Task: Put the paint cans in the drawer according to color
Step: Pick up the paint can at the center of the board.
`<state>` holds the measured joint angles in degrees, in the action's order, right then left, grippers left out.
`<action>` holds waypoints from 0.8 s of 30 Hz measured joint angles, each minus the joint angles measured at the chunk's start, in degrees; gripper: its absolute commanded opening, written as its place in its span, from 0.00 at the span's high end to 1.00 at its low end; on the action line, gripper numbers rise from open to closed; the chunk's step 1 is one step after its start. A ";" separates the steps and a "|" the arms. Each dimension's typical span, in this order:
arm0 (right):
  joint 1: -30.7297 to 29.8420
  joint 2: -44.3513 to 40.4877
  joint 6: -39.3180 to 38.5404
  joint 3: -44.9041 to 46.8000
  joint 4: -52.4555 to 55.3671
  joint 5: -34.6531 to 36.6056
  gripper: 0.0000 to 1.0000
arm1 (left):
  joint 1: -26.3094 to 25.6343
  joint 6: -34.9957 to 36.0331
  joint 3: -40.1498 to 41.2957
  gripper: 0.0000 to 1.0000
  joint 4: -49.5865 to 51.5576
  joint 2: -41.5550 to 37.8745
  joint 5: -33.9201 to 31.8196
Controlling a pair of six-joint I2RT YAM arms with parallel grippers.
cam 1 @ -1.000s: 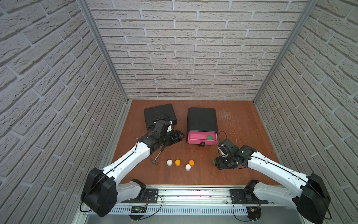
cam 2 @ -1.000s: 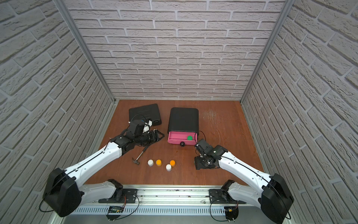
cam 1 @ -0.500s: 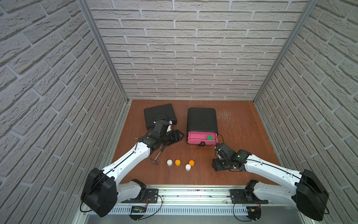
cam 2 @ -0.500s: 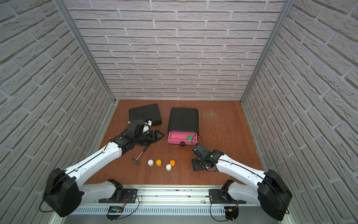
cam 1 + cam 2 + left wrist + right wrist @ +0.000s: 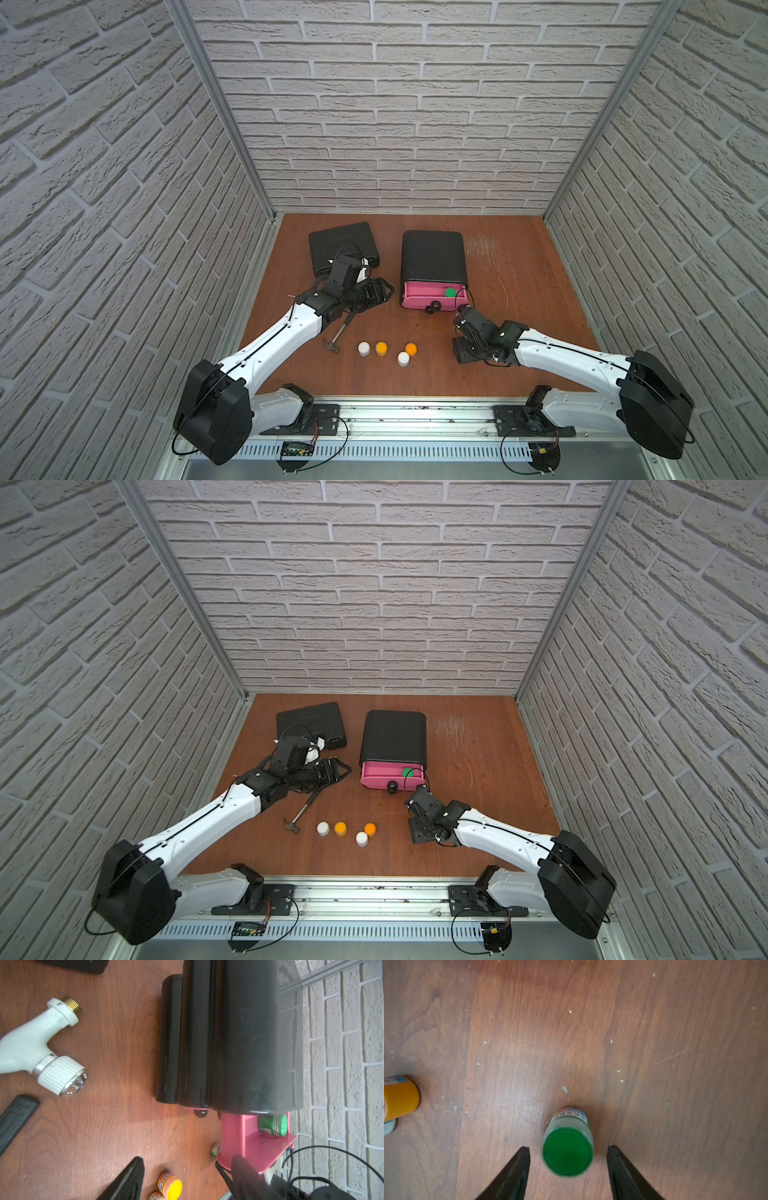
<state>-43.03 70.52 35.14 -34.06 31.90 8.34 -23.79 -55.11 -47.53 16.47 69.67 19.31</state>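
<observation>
Green can [image 5: 568, 1153] stands upright on the table [image 5: 654, 1022] btwn the right gripper's [image 5: 568, 1148] spread jaws, gaps both sides, not yet pinched; its twin [image 5: 449, 292] already sits in the drawer's [image 5: 432, 257] pulled-out top tray, so this is the 2nd-green pickup, and next looks like: lower, squeeze, lift over the pink front. Left gripper [image 5: 187, 1160] hangs open & empty beside the chest; vs a sec ago right arm has swung in over the can, left arm unmoved

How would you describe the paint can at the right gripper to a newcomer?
Find the black chest with its pink top drawer pulled out. In front, toward the robot's right, the right gripper straddles a jar on the table. It is the only green-lidded jar outside the drawer.
</observation>
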 measured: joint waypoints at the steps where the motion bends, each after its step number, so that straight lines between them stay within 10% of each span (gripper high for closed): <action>1: 0.00 0.35 -0.04 0.00 -0.15 0.02 0.40 | 0.00 0.00 0.00 0.29 0.00 0.00 0.00; 24: -0.02 0.46 -3.04 1.11 -4.31 2.40 0.53 | 0.02 0.00 0.00 0.29 0.00 0.02 -0.02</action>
<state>-43.05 70.98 32.10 -32.95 27.59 10.74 -23.77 -55.11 -47.53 16.47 69.69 19.29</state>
